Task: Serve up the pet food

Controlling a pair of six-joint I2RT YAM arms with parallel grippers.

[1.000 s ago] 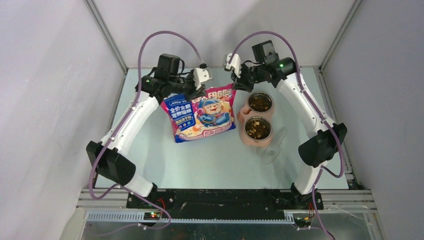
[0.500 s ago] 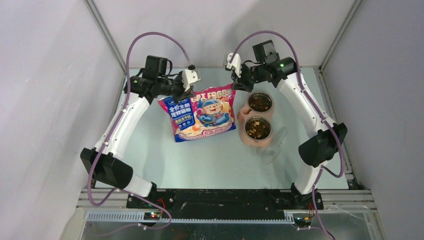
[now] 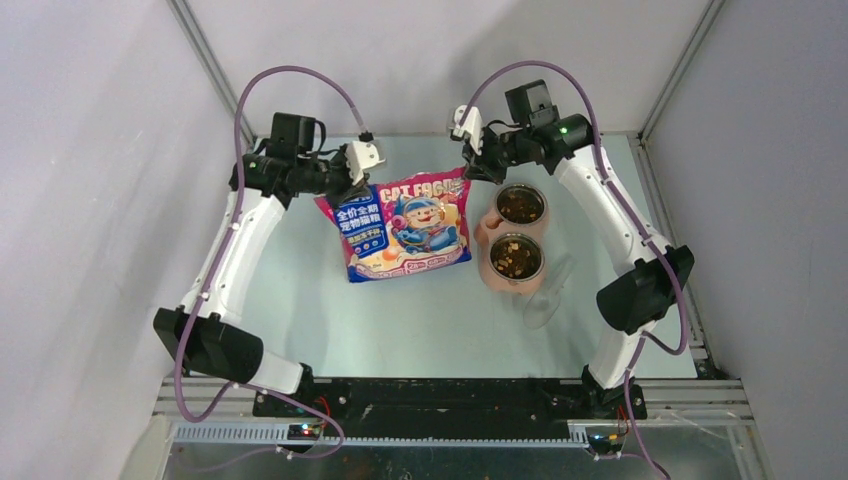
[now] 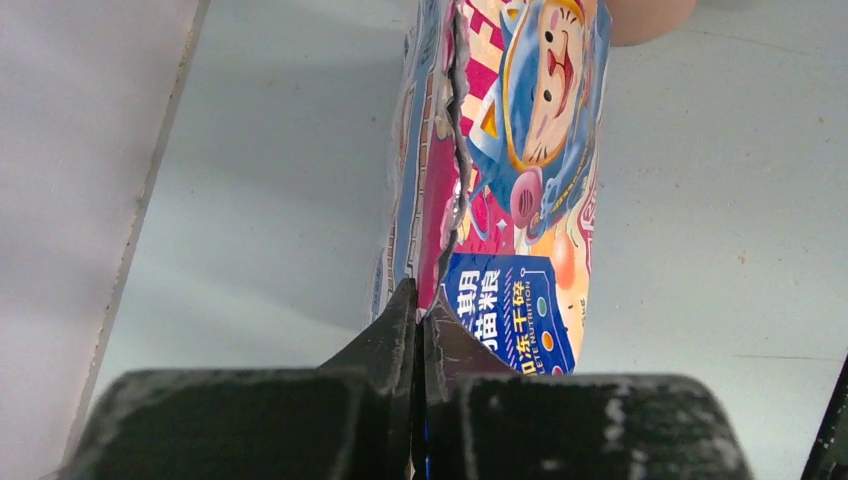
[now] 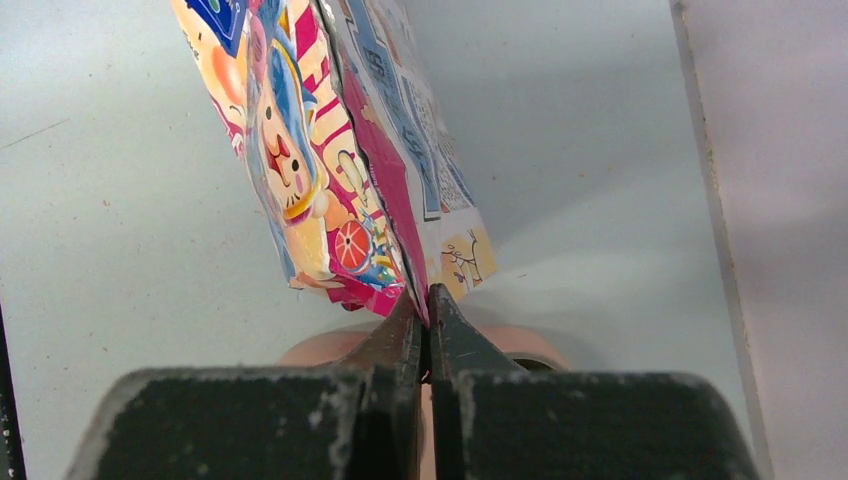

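Nearest you, a clear plastic scoop (image 3: 545, 296) lies just beside two pink bowls (image 3: 487, 268), and both hold the pet food (image 3: 516, 257). Left of them is the cat food bag (image 3: 405, 225), possibly resting on its bottom edge. Farther back, your left gripper (image 4: 419, 305) pinches its top edge and your right gripper (image 5: 424, 305) its top right corner, fingers closed tight.

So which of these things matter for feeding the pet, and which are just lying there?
In use: bag, held by left gripper and right gripper; kibble; bowls.
Lying idle: scoop, beside the bowls.
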